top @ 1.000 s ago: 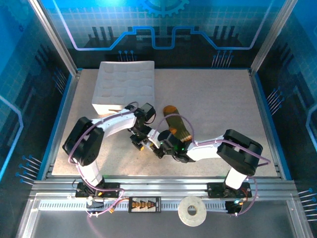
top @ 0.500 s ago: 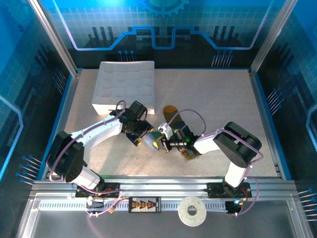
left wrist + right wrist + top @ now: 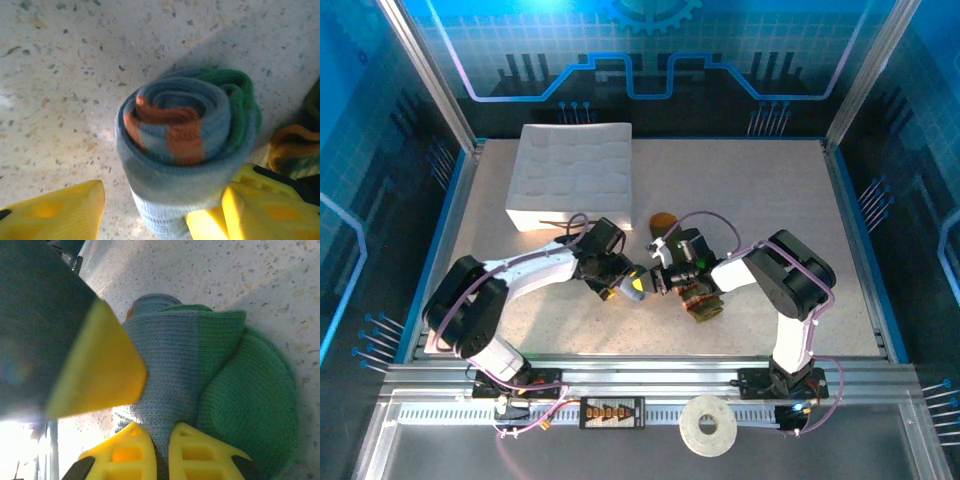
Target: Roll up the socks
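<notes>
Both wrists have turned since a second ago. The right arm lies across the olive-green sock (image 3: 700,304). The two grippers are nose to nose over the other sock.

That one is the grey-blue sock (image 3: 175,150). It is wound up into a fat roll, with the orange cuff curled inside and the green toe on the outside. It sits on the table (image 3: 75,75) right between the fingers of the left gripper (image 3: 165,200). The jaws there stand apart. One finger touches the roll on the side nearest the olive-green sock. The other finger (image 3: 55,210) has a bit of bare table between it and the roll. So this gripper is around the roll but not squeezing it.

The right gripper (image 3: 162,450) is closed tight. It pinches a thin bit of the grey-blue knit just in front of its fingertips, with the green toe off to one side.

I think the first sock is just about rolled. If the pinch lets go too soon, the roll may spring loose. The olive-green sock looks not rolled yet, so about half the job is left.
</notes>
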`<state>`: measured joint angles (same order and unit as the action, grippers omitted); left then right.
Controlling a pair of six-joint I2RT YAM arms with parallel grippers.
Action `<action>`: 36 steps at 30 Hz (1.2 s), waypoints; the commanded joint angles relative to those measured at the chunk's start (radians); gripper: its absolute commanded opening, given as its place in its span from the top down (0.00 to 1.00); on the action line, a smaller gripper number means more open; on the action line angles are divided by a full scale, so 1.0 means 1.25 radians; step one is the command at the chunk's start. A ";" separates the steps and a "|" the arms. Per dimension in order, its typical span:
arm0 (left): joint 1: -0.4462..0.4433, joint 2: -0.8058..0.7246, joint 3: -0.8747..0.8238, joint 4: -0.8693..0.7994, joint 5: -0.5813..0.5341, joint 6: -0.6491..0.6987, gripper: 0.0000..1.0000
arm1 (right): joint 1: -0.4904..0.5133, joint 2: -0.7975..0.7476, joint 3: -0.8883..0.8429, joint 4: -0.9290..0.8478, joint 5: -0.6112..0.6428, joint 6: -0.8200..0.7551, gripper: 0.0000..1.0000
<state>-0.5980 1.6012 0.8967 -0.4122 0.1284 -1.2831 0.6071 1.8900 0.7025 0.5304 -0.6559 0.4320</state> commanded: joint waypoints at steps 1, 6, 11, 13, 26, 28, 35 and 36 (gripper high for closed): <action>-0.013 0.059 0.016 -0.021 0.006 0.003 0.42 | -0.020 0.078 -0.038 -0.256 0.114 0.022 1.00; -0.020 0.127 0.004 -0.059 -0.013 -0.004 0.61 | -0.013 0.038 -0.033 -0.271 0.124 -0.032 1.00; -0.022 0.187 0.065 -0.225 -0.012 -0.003 0.76 | 0.021 -0.139 -0.082 -0.237 0.207 -0.153 0.75; -0.021 0.193 0.074 -0.267 -0.013 -0.015 0.75 | 0.045 -0.242 -0.118 -0.196 0.267 -0.211 0.61; -0.022 0.258 0.212 -0.362 0.025 -0.020 0.75 | 0.286 -0.296 -0.082 -0.167 0.696 -0.469 0.42; -0.021 0.269 0.226 -0.363 0.034 -0.016 0.75 | 0.302 -0.255 -0.055 -0.164 0.744 -0.475 0.42; -0.020 0.272 0.244 -0.366 0.049 -0.005 0.74 | 0.310 -0.151 0.033 -0.203 0.789 -0.468 0.58; -0.019 0.266 0.244 -0.365 0.051 -0.004 0.72 | 0.308 -0.142 0.040 -0.238 0.785 -0.456 0.70</action>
<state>-0.5995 1.8751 1.2385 -0.7319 0.1791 -1.3003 0.9901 1.6669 0.6983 0.2951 0.2714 -0.1452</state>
